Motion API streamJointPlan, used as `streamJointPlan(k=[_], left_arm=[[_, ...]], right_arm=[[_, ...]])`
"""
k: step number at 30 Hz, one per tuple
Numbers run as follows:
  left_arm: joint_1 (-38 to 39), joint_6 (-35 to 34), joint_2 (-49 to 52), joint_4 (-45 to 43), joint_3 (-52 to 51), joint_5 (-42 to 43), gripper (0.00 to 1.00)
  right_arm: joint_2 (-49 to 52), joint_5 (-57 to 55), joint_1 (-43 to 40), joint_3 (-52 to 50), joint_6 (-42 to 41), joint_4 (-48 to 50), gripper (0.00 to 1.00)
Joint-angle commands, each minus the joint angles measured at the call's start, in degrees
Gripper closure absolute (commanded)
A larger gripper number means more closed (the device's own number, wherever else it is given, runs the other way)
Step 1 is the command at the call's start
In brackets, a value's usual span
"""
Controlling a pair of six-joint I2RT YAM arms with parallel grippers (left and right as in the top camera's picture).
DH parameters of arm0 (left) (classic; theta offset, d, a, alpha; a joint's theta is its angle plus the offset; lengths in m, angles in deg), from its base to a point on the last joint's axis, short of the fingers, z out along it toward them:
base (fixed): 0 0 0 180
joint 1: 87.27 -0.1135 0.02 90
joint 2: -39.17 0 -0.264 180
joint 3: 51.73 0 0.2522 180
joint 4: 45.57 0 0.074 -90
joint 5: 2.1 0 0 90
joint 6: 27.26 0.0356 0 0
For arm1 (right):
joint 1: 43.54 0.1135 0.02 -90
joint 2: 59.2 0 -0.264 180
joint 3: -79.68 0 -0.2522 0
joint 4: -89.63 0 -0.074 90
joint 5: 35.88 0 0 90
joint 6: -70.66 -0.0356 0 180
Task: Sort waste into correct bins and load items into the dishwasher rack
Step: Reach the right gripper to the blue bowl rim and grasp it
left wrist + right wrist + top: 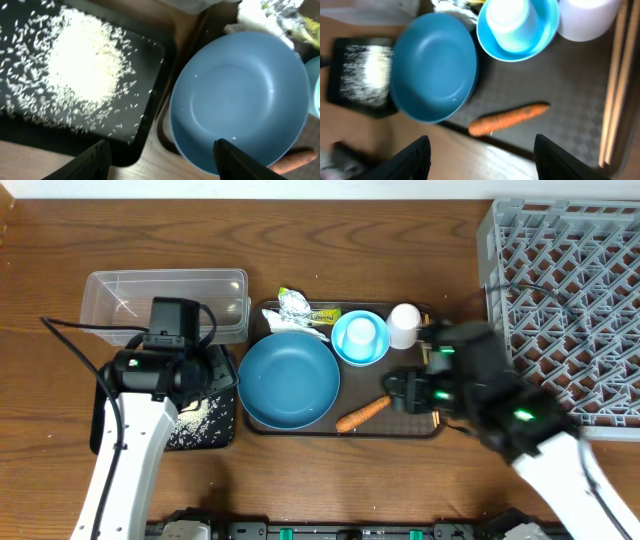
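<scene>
The big dark-blue bowl (289, 378) lies empty on the brown serving tray (400, 426), also in the left wrist view (240, 95) and right wrist view (434, 65). Rice grains (82, 60) lie piled in the black tray (215, 435). The orange carrot piece (362, 413) lies on the serving tray's front edge (507, 119). The pale-blue cup (361, 332) stands in the light-blue bowl (345, 350); the white cup (404, 323) is beside it. Foil wrapper (295, 305) and white tissue (300, 323) lie behind the big bowl. My left gripper (160, 162) is open above the black tray's edge. My right gripper (482, 160) is open, above the tray near the carrot. Chopsticks lie at the serving tray's right end.
The clear plastic tub (165, 300) stands at the back left, behind the black tray. The grey dishwasher rack (565, 300) fills the right side. Cables trail from both arms.
</scene>
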Motion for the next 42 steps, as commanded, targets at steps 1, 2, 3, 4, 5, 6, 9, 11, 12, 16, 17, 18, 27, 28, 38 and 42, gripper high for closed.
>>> streamJointPlan(k=[1, 2, 3, 4, 5, 6, 9, 11, 12, 16, 17, 18, 27, 28, 38, 42], left_arm=[[-0.4, 0.0, -0.6, 1.5, 1.0, -0.2, 0.31], [-0.4, 0.0, -0.6, 2.1, 1.0, -0.2, 0.31], [-0.4, 0.2, -0.6, 2.8, 1.0, -0.2, 0.31], [-0.4, 0.6, -0.6, 3.6, 1.0, -0.2, 0.31], [-0.4, 1.6, -0.6, 4.6, 1.0, -0.2, 0.31], [-0.4, 2.3, -0.6, 5.4, 1.0, -0.2, 0.31], [-0.4, 3.0, -0.6, 7.6, 0.7, -0.2, 0.32], [-0.4, 3.2, -0.6, 8.5, 0.7, -0.2, 0.31], [-0.4, 3.2, -0.6, 8.7, 0.7, -0.2, 0.32], [-0.4, 3.2, -0.6, 9.0, 0.7, -0.2, 0.31], [-0.4, 3.2, -0.6, 9.0, 0.7, -0.2, 0.32], [-0.4, 3.2, -0.6, 9.0, 0.7, -0.2, 0.31], [-0.4, 3.2, -0.6, 9.3, 0.7, -0.2, 0.32], [-0.4, 3.2, -0.6, 9.4, 0.7, -0.2, 0.31], [-0.4, 3.2, -0.6, 9.5, 0.7, -0.2, 0.32], [-0.4, 3.2, -0.6, 9.5, 0.7, -0.2, 0.32]], right_arm=[[5.5, -11.5, 5.4, 0.7, -5.5, 2.8, 0.35], [7.7, -12.0, 6.3, 0.7, -5.9, 4.2, 0.35], [9.6, -11.9, 6.8, 0.7, -5.9, 5.5, 0.35], [11.6, -11.9, 7.4, 0.7, -5.9, 6.8, 0.35], [14.1, -11.9, 8.1, 0.7, -5.9, 8.4, 0.35], [16.1, -11.9, 8.3, 0.7, -6.3, 9.7, 0.35], [21.5, -10.5, 8.5, 0.7, -7.0, 14.3, 0.35], [24.0, -8.3, 8.5, 0.7, -6.9, 17.3, 0.36], [25.1, -7.0, 8.6, 0.7, -7.0, 18.7, 0.36], [28.5, -4.8, 9.0, 0.7, -7.0, 23.1, 0.39], [29.2, -4.8, 9.3, 0.7, -7.0, 23.8, 0.4], [29.8, -4.8, 9.7, 0.7, -7.0, 24.3, 0.42], [34.7, -7.3, 14.6, 0.6, -8.5, 25.8, 0.59], [35.0, -7.4, 15.0, 0.6, -8.5, 25.8, 0.58], [35.7, -9.7, 15.5, 0.7, -9.9, 24.8, 0.93], [35.3, -9.7, 15.5, 0.7, -9.9, 24.8, 0.99]])
